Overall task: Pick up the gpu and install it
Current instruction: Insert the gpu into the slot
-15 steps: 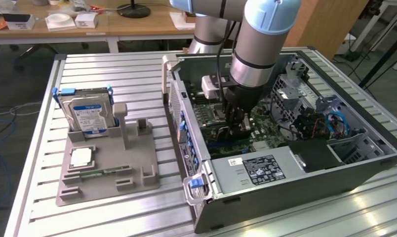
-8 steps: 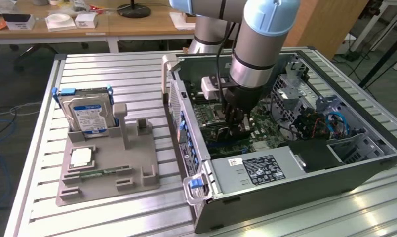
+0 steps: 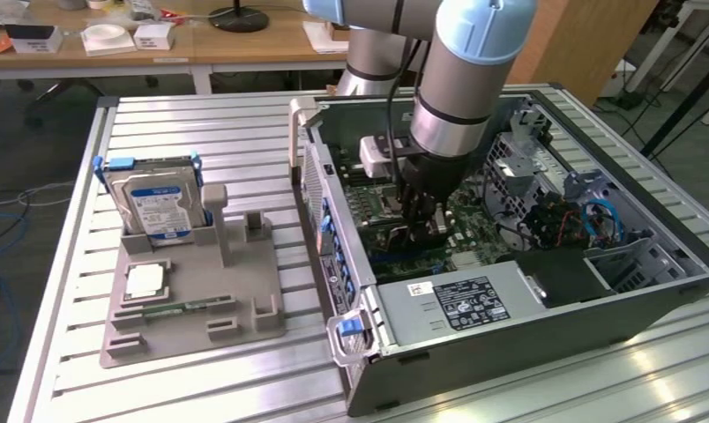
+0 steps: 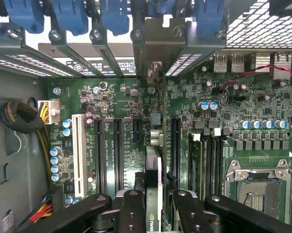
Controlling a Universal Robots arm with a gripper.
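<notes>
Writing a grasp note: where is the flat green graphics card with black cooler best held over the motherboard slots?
By its upper long edge, from above, pads on the two flat faces: the flat green graphics card stands on edge above the green motherboard, and the black pincer clamps it just so.

Slatted metal table; wooden desk behind, perhaps cluttered.

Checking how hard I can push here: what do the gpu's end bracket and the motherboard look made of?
gpu end bracket: looks like bare grey sheet metal, dull sheen. Motherboard: green lacquered circuit board, probably fibreglass, with black plastic slots.
</notes>
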